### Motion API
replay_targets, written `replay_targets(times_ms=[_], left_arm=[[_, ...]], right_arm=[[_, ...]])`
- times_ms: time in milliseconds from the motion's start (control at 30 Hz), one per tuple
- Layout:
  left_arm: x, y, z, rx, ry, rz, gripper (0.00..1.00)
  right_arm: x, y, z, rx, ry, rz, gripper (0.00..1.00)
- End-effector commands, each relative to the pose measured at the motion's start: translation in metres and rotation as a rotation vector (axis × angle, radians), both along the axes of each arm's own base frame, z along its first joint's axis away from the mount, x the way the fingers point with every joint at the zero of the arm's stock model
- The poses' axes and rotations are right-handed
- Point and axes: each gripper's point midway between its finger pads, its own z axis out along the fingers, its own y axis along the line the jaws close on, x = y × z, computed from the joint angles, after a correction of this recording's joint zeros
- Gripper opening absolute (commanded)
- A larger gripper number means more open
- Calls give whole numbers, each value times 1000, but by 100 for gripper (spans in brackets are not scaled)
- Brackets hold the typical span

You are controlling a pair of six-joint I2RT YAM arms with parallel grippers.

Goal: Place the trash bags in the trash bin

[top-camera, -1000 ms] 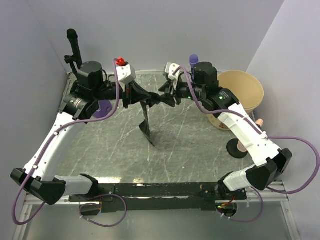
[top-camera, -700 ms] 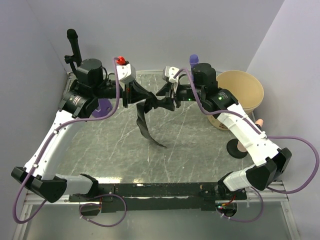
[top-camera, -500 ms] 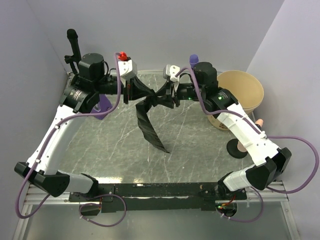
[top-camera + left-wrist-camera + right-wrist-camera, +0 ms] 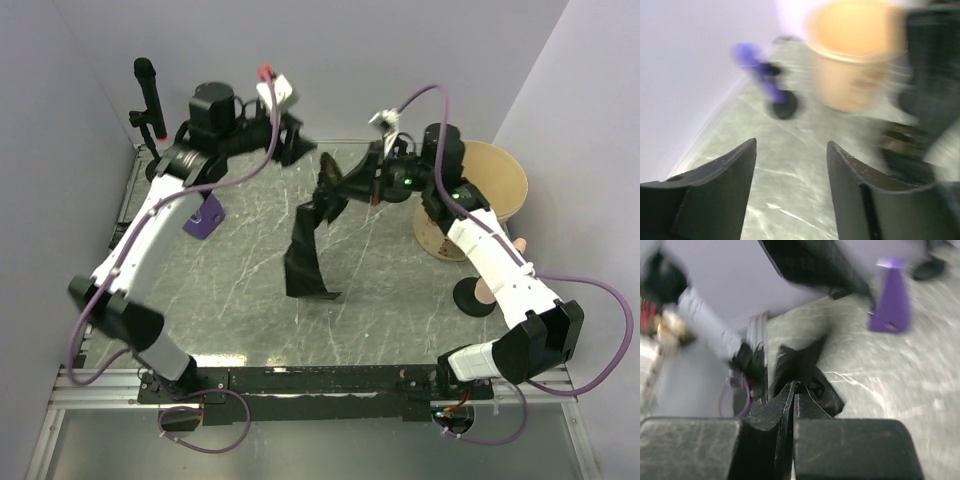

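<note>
Right claw (image 4: pixel 372 182) clamped on the trash bag (image 4: pixel 305 250) mid-frame, tail hanging above the tabletop (image 4: pixel 230 290), left claw (image 4: pixel 297 140) apart and empty upper centre; lift higher before swinging right so it clears the bin (image 4: pixel 515 200) rim.

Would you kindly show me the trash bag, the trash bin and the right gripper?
trash bag (image 4: pixel 303 255): top view, hanging lower strip.
trash bin (image 4: pixel 500 182): top view, pale inner wall.
right gripper (image 4: pixel 793 390): right wrist view, between its closed fingertips.
</note>
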Motion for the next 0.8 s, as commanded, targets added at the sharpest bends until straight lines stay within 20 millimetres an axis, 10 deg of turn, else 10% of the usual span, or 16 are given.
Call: replay_targets(times_ms=[0,100,167,267,367,567,767], left_arm=[[70,38,100,-195,-201,408,66],[42,44,130,-315,-221,399,62],[13,25,112,-365,-92,257,48],[-39,-19,67,-301,80,-3,1],[-92,-60,22,-203,247,-289,1],[-59,-98,-13,-257,455,-130,45],[-22,-106,-34,-269,571,52,43]], right_arm=[[48,-39,15,86,283,-332,0],[73,-56,6,83,401,-518,0],[78,-59,10,108,412,-563,0],[91,-73,5,121,479,-716,0],[96,-79,-3,121,564,-776,0],[92,-81,-4,124,556,-779,0],[94,-89,-6,152,550,-824,0]])
